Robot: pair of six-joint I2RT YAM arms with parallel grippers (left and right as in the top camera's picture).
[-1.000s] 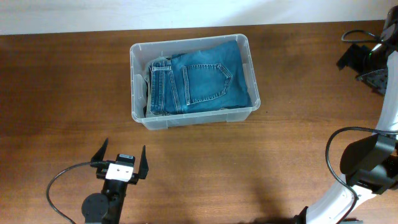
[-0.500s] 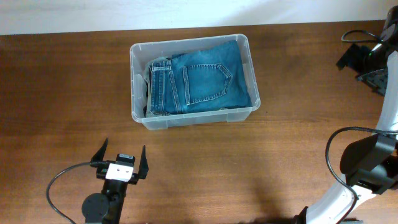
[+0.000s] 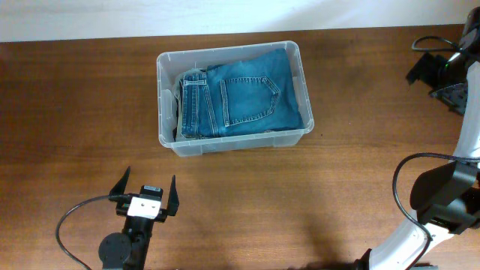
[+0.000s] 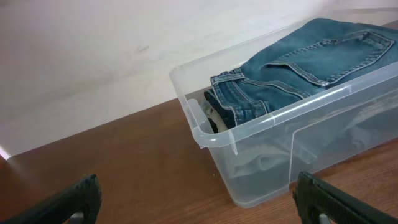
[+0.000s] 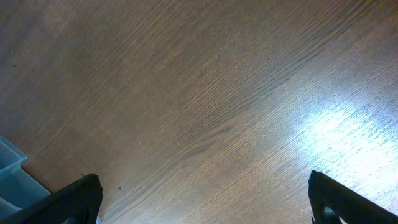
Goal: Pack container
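The container (image 3: 240,140) sat on the tabletop (image 3: 337,187) toward the far edge, near the middle. Folded blue jeans (image 3: 244,97) filled most of it, waistband toward its left end. In the left wrist view the top fold rose to about rim height. The left tool (image 3: 150,178) hung low near the front edge, spread wide and holding nothing, well apart from the bin. The right tool (image 5: 202,186) was also spread wide and empty, over bare wood off to the far right.

The packing looked all but done (nothing loose showed on the wood). Any finishing touch would probably be settling the denim below the rim. That would call for coming straight down on the middle of the fold, clear of the thin plastic walls. Light pressure would suit, since the bin would likely slide or tip if pushed from one side.
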